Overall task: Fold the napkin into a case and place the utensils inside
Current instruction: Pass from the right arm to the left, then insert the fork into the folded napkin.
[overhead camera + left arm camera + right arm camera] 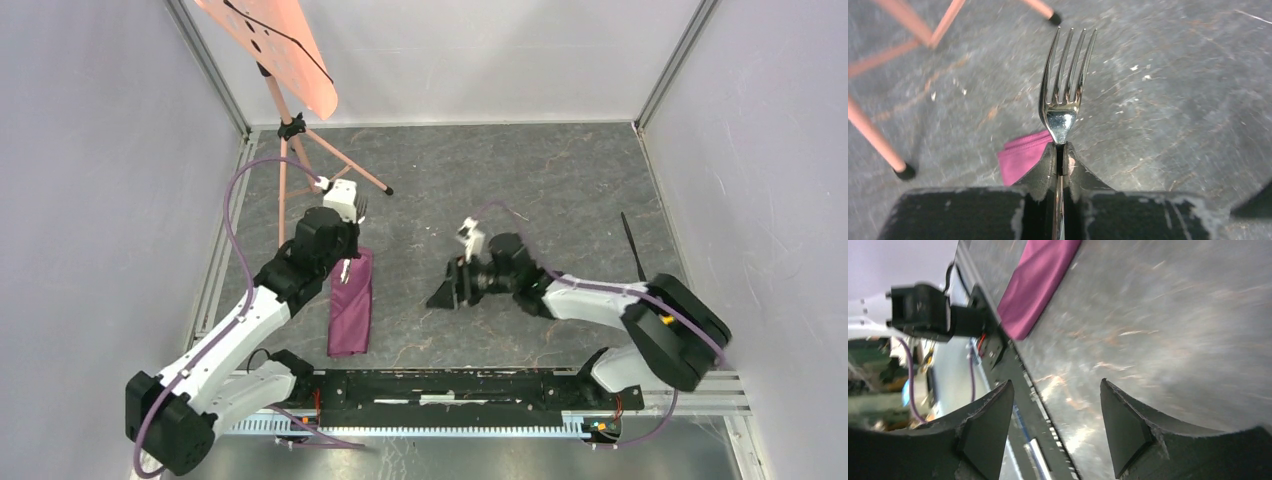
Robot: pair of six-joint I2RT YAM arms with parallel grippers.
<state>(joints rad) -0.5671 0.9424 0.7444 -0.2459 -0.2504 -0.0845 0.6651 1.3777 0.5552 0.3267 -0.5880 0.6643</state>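
At the near edge of the table [520, 180], both arms rise from a black mounting rail [460, 390]. Just beyond the rail, on the left side, lies the case [351, 303]: the plum-maroon napkin folded into a long narrow strip, flat on the table, its length running away from the rail and leaning slightly right at the far end.

Over that far end hangs the left hand [1061, 152]. Its two fingers are pressed tight against the neck of the fork [1063, 100]. In the left wrist view the handle runs back between the fingers and the four tines point away over bare table, with a corner of the case showing just left of the fingers. The fork is outside the case.

Near the middle of the table, well apart from the case, the right hand [1055, 386] hovers turned toward the left. Its fingers are spread wide with nothing between them, and its wrist view shows the case lying off beyond them.

Farther right, a slim dark piece [632, 250] lies on the table, too small to identify.

At the far left stands a pink tripod stand [283, 180], its feet beyond the case.
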